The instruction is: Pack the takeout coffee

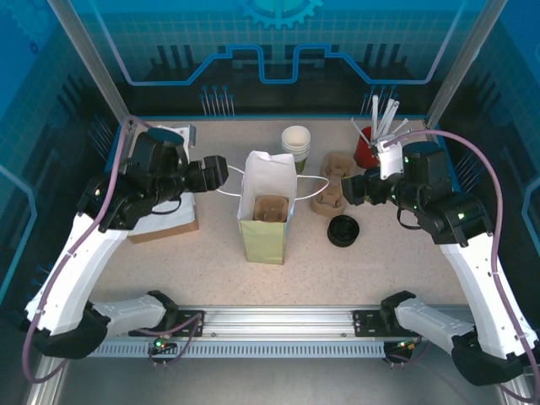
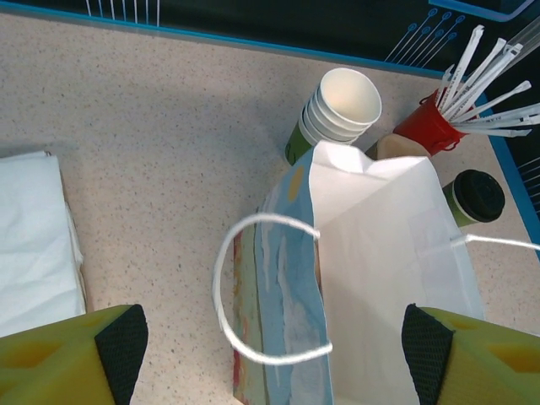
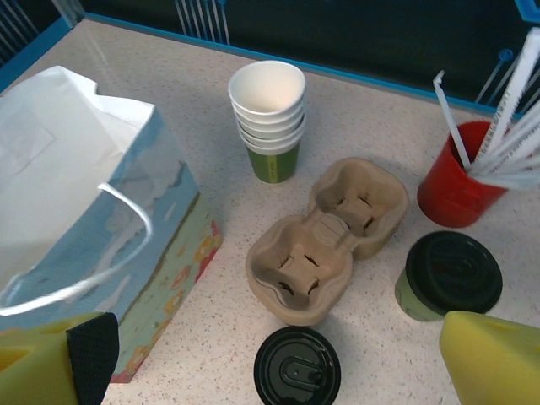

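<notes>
The takeout coffee [image 3: 447, 274], a small olive-green cup with a black lid, stands beside the red straw holder [image 3: 456, 181]; in the left wrist view the coffee [image 2: 474, 198] peeks out past the bag. The paper bag [image 1: 268, 207] stands open in the middle of the table, with a brown carrier [image 1: 272, 209] inside it. My left gripper [image 2: 274, 354] is open, its fingers in the air to the left of the bag. My right gripper [image 3: 287, 363] is open above the carrier on the table, left of the coffee.
A stack of lidless green-and-white cups [image 1: 296, 143] stands behind the bag. A two-cup pulp carrier [image 3: 325, 240] lies between the bag and the coffee. White napkins [image 2: 34, 245] lie on a brown box [image 1: 164, 226] at the left. Frame posts and blue walls ring the table.
</notes>
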Robot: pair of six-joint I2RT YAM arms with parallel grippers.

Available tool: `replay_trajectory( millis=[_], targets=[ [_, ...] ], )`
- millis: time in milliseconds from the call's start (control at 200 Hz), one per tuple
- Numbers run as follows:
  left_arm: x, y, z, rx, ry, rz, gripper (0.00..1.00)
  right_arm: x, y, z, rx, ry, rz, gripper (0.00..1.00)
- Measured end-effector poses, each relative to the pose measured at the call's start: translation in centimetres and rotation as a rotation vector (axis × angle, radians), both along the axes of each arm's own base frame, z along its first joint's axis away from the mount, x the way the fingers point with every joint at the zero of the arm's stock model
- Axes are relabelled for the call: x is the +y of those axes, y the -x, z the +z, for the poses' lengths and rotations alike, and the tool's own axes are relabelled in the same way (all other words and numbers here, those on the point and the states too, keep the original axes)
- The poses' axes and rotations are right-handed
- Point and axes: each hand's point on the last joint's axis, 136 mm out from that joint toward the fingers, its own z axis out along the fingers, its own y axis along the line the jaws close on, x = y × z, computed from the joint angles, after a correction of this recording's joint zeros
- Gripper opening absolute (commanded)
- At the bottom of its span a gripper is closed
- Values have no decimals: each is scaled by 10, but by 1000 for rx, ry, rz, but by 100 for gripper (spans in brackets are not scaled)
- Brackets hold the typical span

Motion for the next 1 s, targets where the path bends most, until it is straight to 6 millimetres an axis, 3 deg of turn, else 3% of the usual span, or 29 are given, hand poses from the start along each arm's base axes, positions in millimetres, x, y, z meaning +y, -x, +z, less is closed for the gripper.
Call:
replay_trajectory(
  millis=[300,620,845,1001],
  targets=[
    [-14,-47,4,29,-105,-91,83,-14,3,-4,-2,-11,-67,100],
    [-48,-96,-9,54,-210,-266,84,-23,3,-15,8,15,-106,100],
    [-68,-122,-36,107,-273,-403,82,-25,1,-19,16,16,-119,100],
    [-78,-126,-75,207,-312,-506,78,-26,-1,-21,20,18,-125,100]
  ],
)
